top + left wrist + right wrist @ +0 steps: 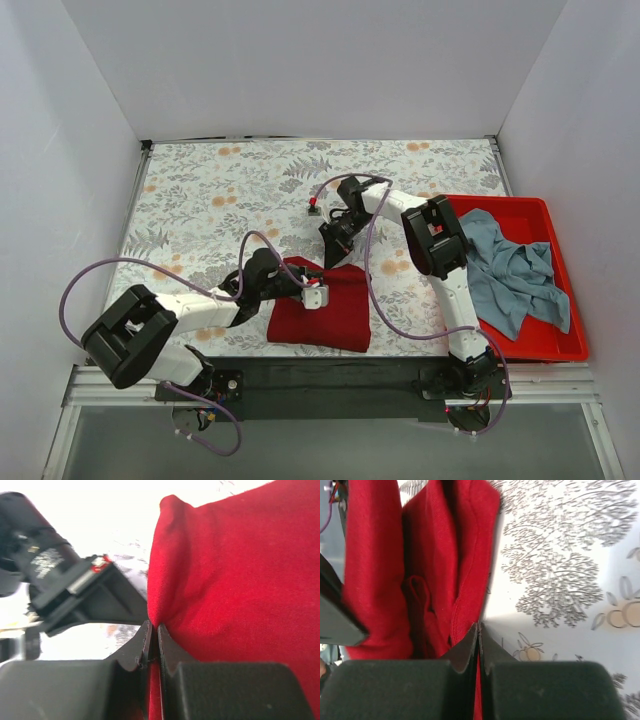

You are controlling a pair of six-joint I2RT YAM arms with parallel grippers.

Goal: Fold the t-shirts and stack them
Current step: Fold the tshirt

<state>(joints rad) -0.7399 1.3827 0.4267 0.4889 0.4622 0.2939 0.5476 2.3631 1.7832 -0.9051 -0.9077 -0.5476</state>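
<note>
The dark red t-shirt (325,310) lies folded into a small rectangle near the table's front middle. My left gripper (304,281) is shut near the middle of its far edge; red cloth (235,580) sits pinched between the fingers. My right gripper (333,247) is shut on its far edge, with folded red layers (420,570) in its wrist view. The grey-blue t-shirt (515,275) lies crumpled in the red bin at the right.
The red plastic bin (520,210) stands at the table's right side. The table (220,190) has a floral cover. White walls enclose the left, back and right. A black rail (330,380) runs along the front edge.
</note>
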